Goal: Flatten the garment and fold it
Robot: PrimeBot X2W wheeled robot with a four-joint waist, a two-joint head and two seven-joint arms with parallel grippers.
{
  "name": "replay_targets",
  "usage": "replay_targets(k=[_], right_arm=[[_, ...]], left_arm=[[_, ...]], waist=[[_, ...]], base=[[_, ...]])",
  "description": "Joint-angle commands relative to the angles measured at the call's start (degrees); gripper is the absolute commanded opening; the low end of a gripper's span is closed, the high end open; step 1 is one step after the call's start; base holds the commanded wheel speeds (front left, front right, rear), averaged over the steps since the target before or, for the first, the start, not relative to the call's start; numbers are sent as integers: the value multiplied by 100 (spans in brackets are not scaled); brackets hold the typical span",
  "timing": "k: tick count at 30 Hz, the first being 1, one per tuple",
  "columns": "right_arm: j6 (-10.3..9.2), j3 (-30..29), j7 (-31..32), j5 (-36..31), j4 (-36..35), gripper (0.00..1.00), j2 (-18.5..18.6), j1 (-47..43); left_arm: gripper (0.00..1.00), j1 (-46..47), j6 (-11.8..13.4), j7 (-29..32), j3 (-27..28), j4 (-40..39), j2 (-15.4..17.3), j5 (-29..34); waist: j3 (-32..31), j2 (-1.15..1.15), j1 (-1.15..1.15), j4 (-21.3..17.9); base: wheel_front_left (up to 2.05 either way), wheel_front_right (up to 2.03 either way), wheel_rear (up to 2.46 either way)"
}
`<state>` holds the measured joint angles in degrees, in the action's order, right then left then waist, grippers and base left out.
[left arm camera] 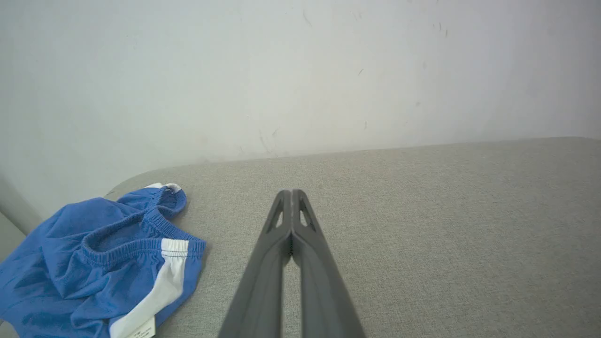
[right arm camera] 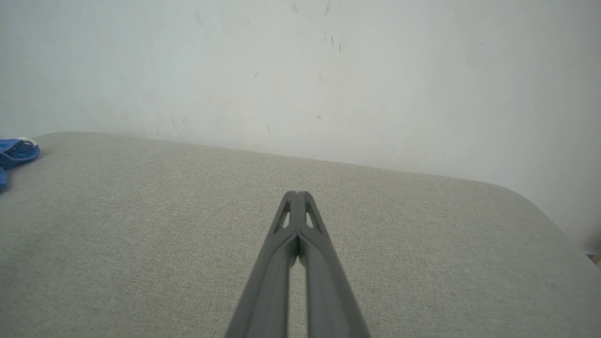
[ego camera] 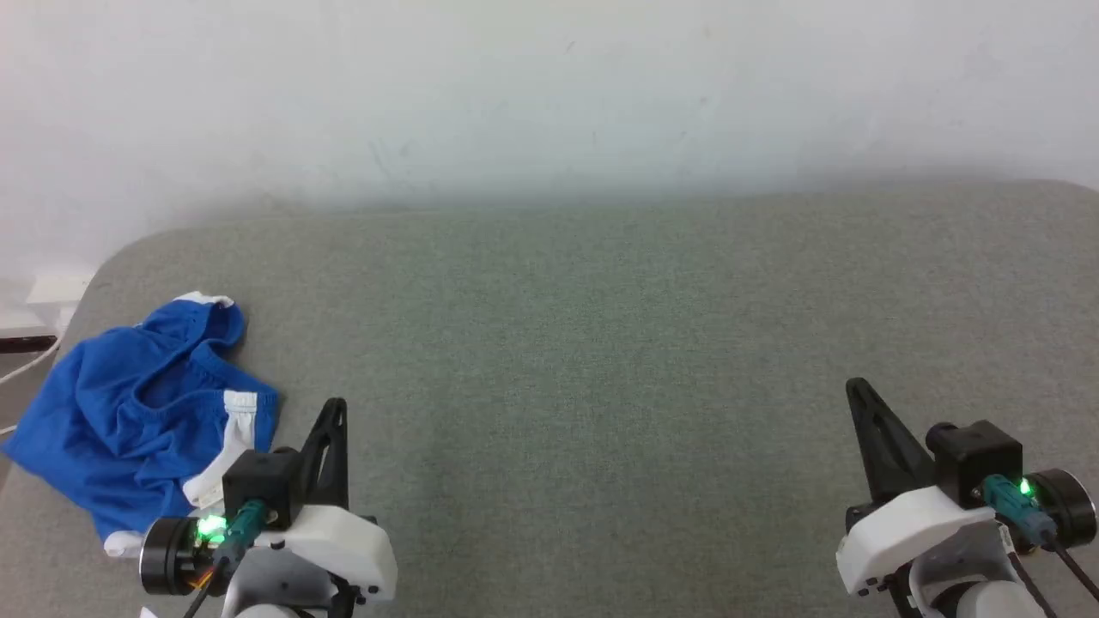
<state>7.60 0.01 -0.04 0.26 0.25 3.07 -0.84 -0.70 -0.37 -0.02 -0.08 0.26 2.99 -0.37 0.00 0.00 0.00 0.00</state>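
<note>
Shorts (ego camera: 112, 421) are lying bunched lower left at the cushion (ego camera: 601, 343) edge; left gripper (left arm camera: 291, 193) and right gripper (right arm camera: 296, 193), both pinched empty, are hanging still above the surface.

Head view: high, looking forward and down across the grey woven upholstered surface (ego camera: 601, 343) to the pale wall (ego camera: 549, 86). Wrist views: low over that surface, sighting along the left gripper (left arm camera: 291, 192) and right gripper (right arm camera: 296, 193) toward that wall; all share the crumpled bright blue shorts (ego camera: 129, 412).

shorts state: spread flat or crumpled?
Crumpled. The garment lies bunched in deep wrinkles, waistband gaping and layers overlapping, at the left edge of the grey surface.
</note>
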Motion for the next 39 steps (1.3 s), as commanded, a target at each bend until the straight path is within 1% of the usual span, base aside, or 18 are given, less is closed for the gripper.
replay_targets(k=[1,22,23,33,39], right_arm=[[-11,-1,4,-26,-25,0,-19,84],[-11,-1,4,-26,-25,0,-19,84],[0,0,0,2,1,100,0,0],[0,-7,-32,15,33,100,1,25],[0,-2,-70,14,59,100,0,52]], left_arm=[[0,70,37,2,8,-26,-12,37],[0,70,37,2,8,-26,-12,37],[100,0,-1,-1,-2,1,0,-1],[100,41,45,-71,-62,71,-1,-34],[100,93,95,-148,-107,146,1,-66]], waist=[[0,0,0,0],[0,0,0,0],[0,0,0,0],[4,0,0,14],[8,0,0,88]], base=[[0,0,0],[0,0,0],[0,0,0],[0,0,0],[0,0,0]])
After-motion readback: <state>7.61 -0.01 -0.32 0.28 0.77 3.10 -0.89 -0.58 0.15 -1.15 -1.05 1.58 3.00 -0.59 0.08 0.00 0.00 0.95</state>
